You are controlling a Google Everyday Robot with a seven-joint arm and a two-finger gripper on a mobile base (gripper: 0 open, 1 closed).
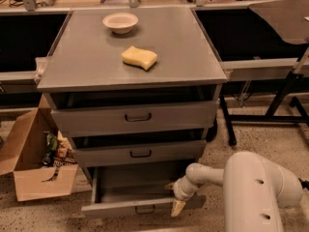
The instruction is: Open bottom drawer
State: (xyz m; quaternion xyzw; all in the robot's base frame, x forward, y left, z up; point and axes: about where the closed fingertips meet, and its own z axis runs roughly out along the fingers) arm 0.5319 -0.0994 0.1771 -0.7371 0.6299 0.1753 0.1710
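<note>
The bottom drawer (140, 208) of the grey metal cabinet is pulled out, its slim front panel low in the view with a small dark loop handle (144, 210) at its centre. Its inside (130, 185) looks bare. My gripper (176, 204) is at the drawer's right front corner, on the end of the white arm (251, 187) that reaches in from the lower right. One cream fingertip (177, 208) hangs over the front panel's right end. The other finger points left into the open drawer.
The mid drawer (140, 153) and the top drawer (137, 117) stand slightly out. A white bowl (120, 21) and a yellow sponge (139, 57) lie on the cabinet top. An open cardboard box (34, 163) with clutter stands at the left. Black table legs (270, 110) stand at the right.
</note>
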